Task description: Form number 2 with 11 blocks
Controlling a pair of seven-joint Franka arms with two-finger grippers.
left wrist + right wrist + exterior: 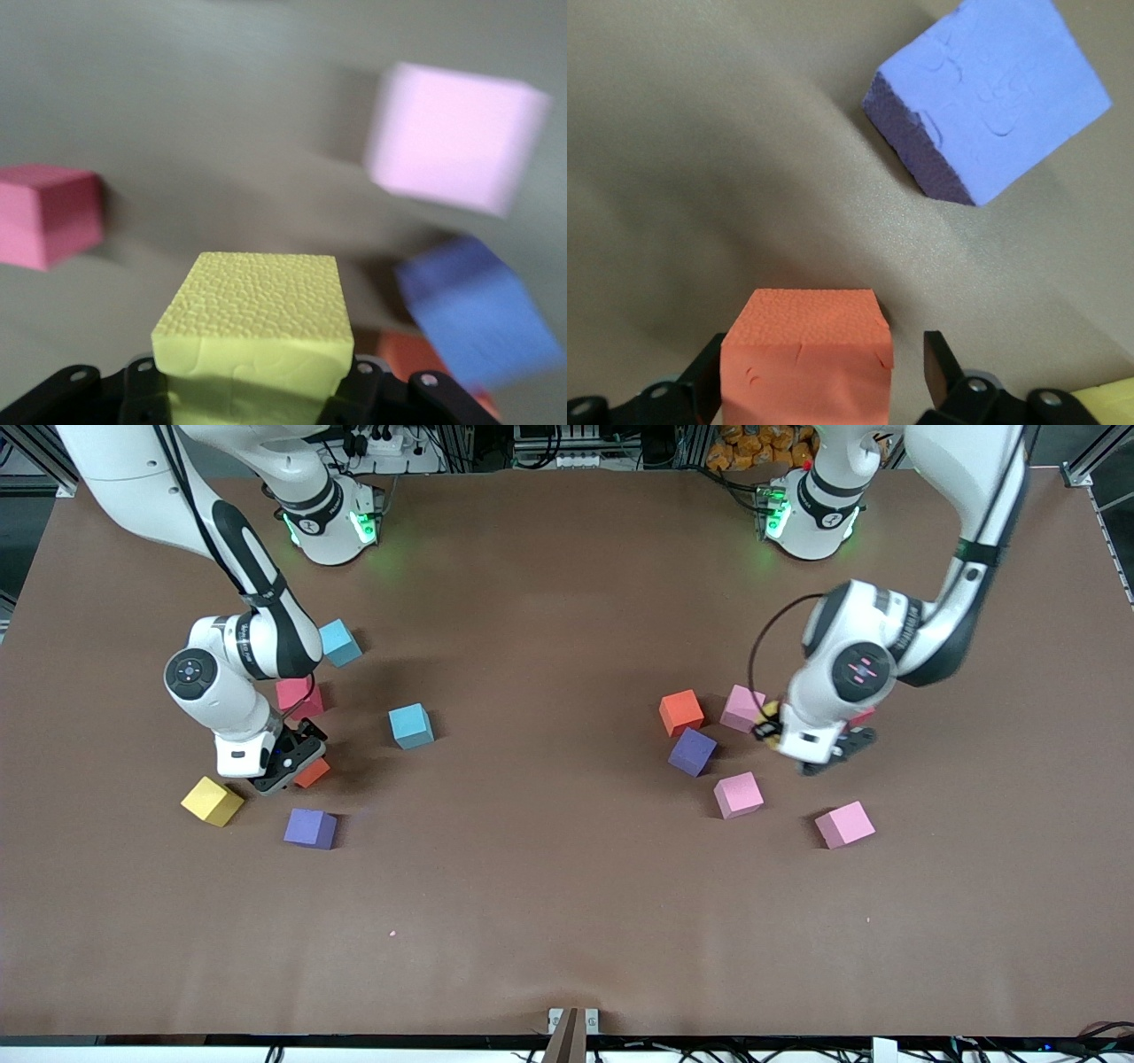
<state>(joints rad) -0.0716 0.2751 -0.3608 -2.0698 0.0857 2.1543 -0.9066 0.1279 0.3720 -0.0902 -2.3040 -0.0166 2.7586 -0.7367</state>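
Clock directions are as seen from the front camera, with 12 o'clock toward the robot bases.

- The right gripper point(295, 766) is down at the table with its fingers spread around an orange block point(313, 772). In the right wrist view one finger point(707, 376) lies against the block's side and the other stands a little clear of it, so nothing is pinched yet.
- This matters most for the next move. The block sits square between the fingers with its flat sides facing them, so closing straight in should catch it. A cube has no long axis to line up.
- Near that gripper are a yellow block point(213, 801) at about 8 o'clock, a purple block point(310, 828) at 6 o'clock and a pink-red one point(299, 697) at 12 o'clock. None of them touches the orange block.
- The left gripper point(828, 757) is pressed shut on a second yellow block point(257, 323), which fills the space between its fingers. It is over the cluster at the left arm's end of the table.
- In that cluster, one pink block point(738, 794) is at about 8 o'clock from the gripper and another point(844, 824) is at 5 o'clock.
- No row of the 2 is laid yet, and the blocks lie in two loose groups. My guess is that the bare stretch between them, at 9 o'clock from the left gripper, is where the digit goes.
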